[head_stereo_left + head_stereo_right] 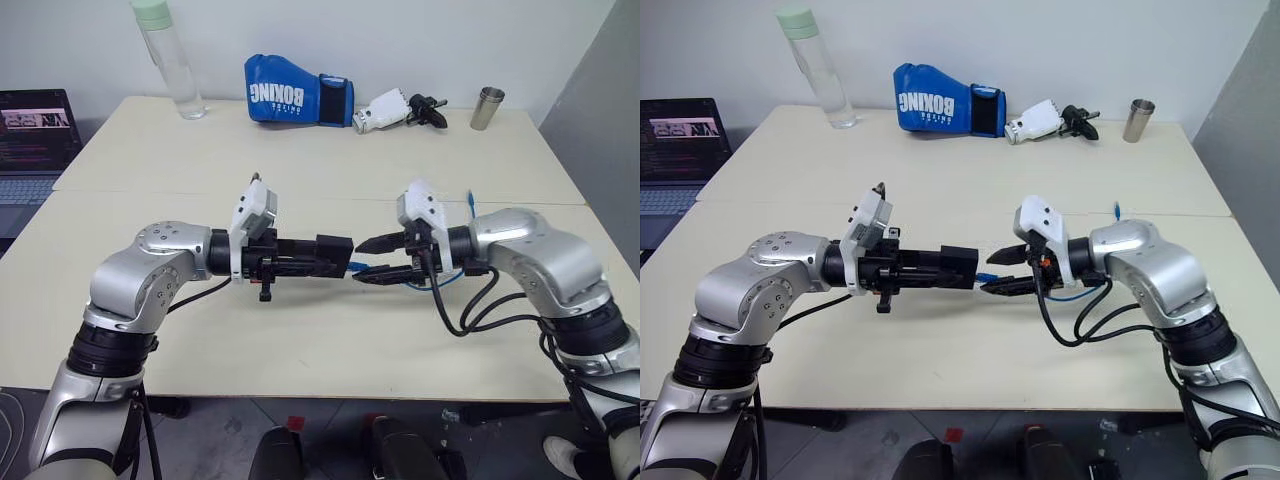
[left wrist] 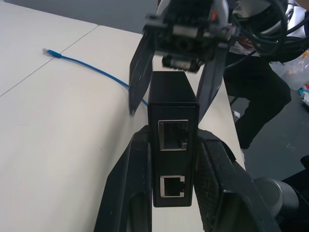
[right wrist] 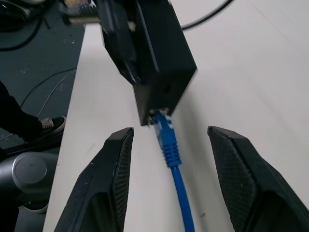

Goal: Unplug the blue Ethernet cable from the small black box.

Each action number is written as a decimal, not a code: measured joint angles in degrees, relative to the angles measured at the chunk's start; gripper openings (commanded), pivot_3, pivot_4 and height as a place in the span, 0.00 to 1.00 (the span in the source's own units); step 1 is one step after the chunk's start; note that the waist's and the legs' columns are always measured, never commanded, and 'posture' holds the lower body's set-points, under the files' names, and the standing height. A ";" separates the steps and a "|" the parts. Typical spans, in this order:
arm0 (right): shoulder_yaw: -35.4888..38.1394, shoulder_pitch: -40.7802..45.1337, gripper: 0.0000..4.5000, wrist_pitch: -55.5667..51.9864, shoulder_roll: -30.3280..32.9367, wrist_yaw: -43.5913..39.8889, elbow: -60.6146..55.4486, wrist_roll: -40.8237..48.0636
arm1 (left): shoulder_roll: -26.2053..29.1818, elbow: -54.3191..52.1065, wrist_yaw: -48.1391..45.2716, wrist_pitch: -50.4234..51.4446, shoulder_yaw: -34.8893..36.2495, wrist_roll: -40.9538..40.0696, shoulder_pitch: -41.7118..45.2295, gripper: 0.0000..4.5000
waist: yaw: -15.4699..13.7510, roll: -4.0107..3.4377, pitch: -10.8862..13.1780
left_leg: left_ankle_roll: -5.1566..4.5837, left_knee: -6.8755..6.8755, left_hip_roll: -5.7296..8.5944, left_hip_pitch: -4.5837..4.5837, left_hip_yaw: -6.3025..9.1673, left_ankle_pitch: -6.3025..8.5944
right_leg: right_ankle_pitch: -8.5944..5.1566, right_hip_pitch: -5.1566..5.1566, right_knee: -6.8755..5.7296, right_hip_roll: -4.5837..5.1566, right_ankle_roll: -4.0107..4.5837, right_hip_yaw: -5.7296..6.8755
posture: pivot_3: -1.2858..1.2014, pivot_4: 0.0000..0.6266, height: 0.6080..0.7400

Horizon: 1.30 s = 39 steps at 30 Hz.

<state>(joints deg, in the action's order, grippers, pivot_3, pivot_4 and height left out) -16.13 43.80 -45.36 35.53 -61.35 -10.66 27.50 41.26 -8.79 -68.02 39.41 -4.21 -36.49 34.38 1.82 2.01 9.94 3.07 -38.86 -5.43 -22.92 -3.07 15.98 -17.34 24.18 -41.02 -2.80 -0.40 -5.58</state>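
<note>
My left gripper [image 1: 312, 258] is shut on the small black box [image 1: 332, 254] and holds it level above the table, at the middle. Its two fingers [image 2: 129, 193] clamp the box's sides, and two empty ports face the left wrist camera. The blue Ethernet cable [image 3: 169, 145] is plugged into the box's far end [image 3: 161, 53]. My right gripper [image 1: 360, 262] faces the box from the right and is open, one finger [image 3: 113, 174] on each side of the plug without touching it. The cable trails back under the right arm across the table [image 2: 91, 67].
Along the table's far edge lie a blue boxing glove [image 1: 295, 92], a clear bottle [image 1: 170, 60], a white-and-black gripper part [image 1: 395, 110] and a metal cup [image 1: 487, 107]. A laptop [image 1: 35, 140] sits off the left side. The table's front edge [image 1: 330, 392] is close below both arms.
</note>
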 measured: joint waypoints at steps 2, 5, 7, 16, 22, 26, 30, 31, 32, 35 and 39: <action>-0.28 0.33 0.57 0.43 -0.60 -0.27 1.02 -0.52 | 0.11 -0.01 0.00 0.01 0.00 0.08 0.00 0.18 | -0.01 0.00 0.00 | 0.00 0.00 0.00 0.00 0.00 0.00 | 0.00 0.00 0.00 0.00 0.00 -0.01 | 0.52 0.24 1.00; -0.80 0.96 0.57 0.98 -1.35 -1.11 2.15 -1.03 | 0.39 -0.19 -0.03 0.02 0.00 0.12 0.00 0.18 | 0.00 0.00 0.00 | 0.00 0.00 -0.01 0.00 0.01 0.00 | 0.00 0.00 0.00 0.00 0.00 0.01 | 0.52 0.24 1.00; -0.93 1.57 0.57 1.08 -1.77 -1.89 2.72 -1.06 | 0.71 -0.39 -0.05 0.02 0.00 0.13 0.00 0.18 | 0.00 0.00 0.00 | 0.00 0.00 -0.01 0.01 0.00 0.00 | 0.00 0.00 0.00 0.00 0.00 0.01 | 0.52 0.24 1.00; -0.93 4.73 0.57 -0.73 -1.76 -6.22 4.34 -0.71 | 1.16 -0.47 -0.05 0.02 0.00 0.18 0.00 0.18 | -0.01 -0.01 0.01 | 0.00 0.00 -0.01 0.01 0.01 0.00 | 0.00 0.01 0.00 0.00 0.00 0.03 | 0.52 0.24 1.00; -0.94 5.13 0.57 -1.50 -2.32 -6.66 5.94 -0.94 | 1.16 -0.90 -0.03 0.02 0.00 0.19 0.00 0.18 | 0.00 -0.01 0.01 | 0.00 0.00 -0.01 0.00 0.01 0.00 | 0.00 0.01 0.00 0.00 0.00 0.02 | 0.52 0.24 1.00; -0.98 5.13 0.57 -1.50 -2.35 -7.12 6.55 -1.05 | 1.16 -1.67 -0.01 0.02 0.00 0.19 0.00 0.18 | 0.00 -0.01 0.01 | 0.00 0.00 -0.01 0.00 0.00 0.00 | 0.00 0.01 0.00 0.00 0.00 0.02 | 0.52 0.24 1.00; -1.03 5.27 0.57 -1.49 -2.51 -7.39 7.04 -1.35 | 1.15 -1.70 -0.01 0.02 0.00 0.20 0.00 0.18 | -0.01 -0.01 0.01 | 0.00 0.00 -0.01 0.00 0.01 0.00 | 0.00 0.01 0.00 0.00 0.00 0.02 | 0.52 0.24 1.00; -1.04 5.30 0.57 -1.49 -2.53 -7.43 7.18 -1.47 | 1.15 -1.70 -0.01 0.02 0.00 0.22 0.00 0.18 | 0.00 -0.01 0.01 | 0.00 0.00 -0.01 0.00 0.01 0.00 | 0.00 0.01 0.00 0.00 0.00 0.02 | 0.52 0.24 1.00; -1.04 5.33 0.57 -1.49 -2.57 -7.48 7.32 -1.49 | 1.15 -1.70 -0.01 0.01 0.00 0.24 0.00 0.18 | 0.00 -0.01 0.01 | 0.00 0.00 -0.01 0.00 0.00 0.00 | 0.00 0.01 0.00 0.00 0.00 0.02 | 0.52 0.24 1.00; -1.04 5.69 0.57 -1.50 -2.69 -7.97 7.77 -1.49 | 1.15 -1.70 -0.02 0.01 0.00 0.37 -0.01 0.18 | -0.01 -0.01 0.01 | 0.00 0.00 -0.01 0.00 0.00 0.00 | 0.00 0.01 0.00 0.00 0.00 0.02 | 0.52 0.24 1.00; -1.04 6.30 0.49 -1.54 -2.71 -8.52 7.79 -1.49 | 1.15 -1.70 -0.01 0.01 0.00 0.60 -0.01 0.18 | 0.00 -0.01 0.01 | 0.00 0.00 -0.01 0.00 0.01 0.00 | 0.00 0.01 0.00 0.00 0.00 0.02 | 0.52 0.24 1.00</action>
<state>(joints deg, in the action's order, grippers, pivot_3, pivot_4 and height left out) -17.16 50.09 -46.89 32.82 -69.87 -2.86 26.00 42.41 -10.48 -68.03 39.42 -4.22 -35.89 34.37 1.82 1.99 9.95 3.07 -38.86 -5.44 -22.92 -3.07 15.98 -17.35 24.19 -41.02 -2.80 -0.39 -5.56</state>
